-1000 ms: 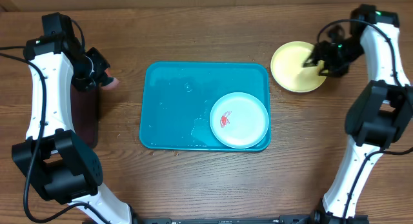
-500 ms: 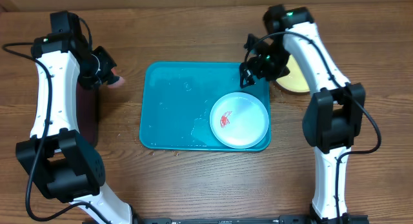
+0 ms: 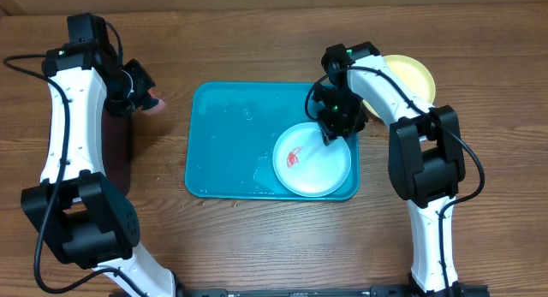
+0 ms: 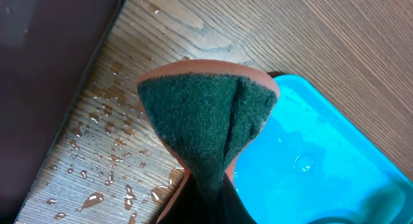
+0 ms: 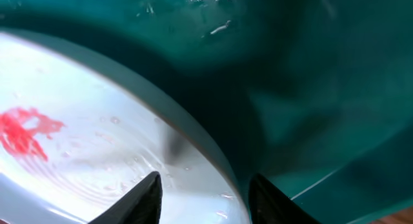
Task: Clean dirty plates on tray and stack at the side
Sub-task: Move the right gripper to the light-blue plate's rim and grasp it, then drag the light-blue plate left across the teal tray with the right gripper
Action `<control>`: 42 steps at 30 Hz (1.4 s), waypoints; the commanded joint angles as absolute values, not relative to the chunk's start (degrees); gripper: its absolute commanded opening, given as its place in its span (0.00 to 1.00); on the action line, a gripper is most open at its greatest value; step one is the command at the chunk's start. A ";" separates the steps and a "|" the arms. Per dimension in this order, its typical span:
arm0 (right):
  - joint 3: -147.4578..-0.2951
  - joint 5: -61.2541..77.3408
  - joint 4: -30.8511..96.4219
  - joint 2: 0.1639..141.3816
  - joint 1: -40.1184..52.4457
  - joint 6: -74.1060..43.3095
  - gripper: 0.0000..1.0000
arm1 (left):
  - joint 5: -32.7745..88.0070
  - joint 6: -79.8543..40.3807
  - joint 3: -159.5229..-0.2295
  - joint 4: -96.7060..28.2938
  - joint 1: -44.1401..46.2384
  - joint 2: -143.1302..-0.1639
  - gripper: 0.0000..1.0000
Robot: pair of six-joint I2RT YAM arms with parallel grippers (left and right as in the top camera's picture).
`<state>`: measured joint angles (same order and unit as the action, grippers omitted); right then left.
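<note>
My right claw [image 3: 336, 126] straddles the rim of the white plate [image 3: 308, 164] at the tray's [image 3: 231, 151] right end; gripped or not, I cannot tell. Left of tray, my left claw [image 3: 139, 93] is clenched on the sponge [image 4: 206, 121]. One yellow plate [image 3: 415, 73] is set right of tray; red smear not yet wiped.

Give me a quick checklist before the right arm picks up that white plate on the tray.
1. Rim of white plate between right jaws: ok.
2. Closing of right jaws on that rim: not ok, a gap shows.
3. Grip of left jaws on sponge: ok.
4. Wiping of red smear done: not ok.
5. Placement of yellow plate outside tray: ok.
6. Underside of white plate clean: cannot tell.
</note>
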<state>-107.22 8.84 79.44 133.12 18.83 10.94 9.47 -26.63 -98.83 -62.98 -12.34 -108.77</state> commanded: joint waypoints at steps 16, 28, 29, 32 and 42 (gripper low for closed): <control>-114.41 6.20 71.46 130.74 24.67 -11.18 0.12 | 10.13 -25.69 -99.59 -62.76 -11.94 -107.90 0.04; -114.58 12.38 80.60 128.03 24.45 -12.47 1.00 | 10.13 -25.28 -99.59 -62.74 -11.92 -107.90 0.04; -113.95 13.61 80.09 128.05 24.53 -12.47 1.00 | 10.13 -25.30 -99.59 -62.74 -11.92 -107.90 0.04; -108.38 25.08 72.97 128.05 25.39 -12.49 1.00 | 10.13 -25.30 -99.59 -62.74 -11.92 -107.90 0.04; -105.93 34.83 64.36 127.35 26.89 -15.09 0.46 | 10.15 -25.28 -99.59 -62.78 -11.90 -107.90 0.04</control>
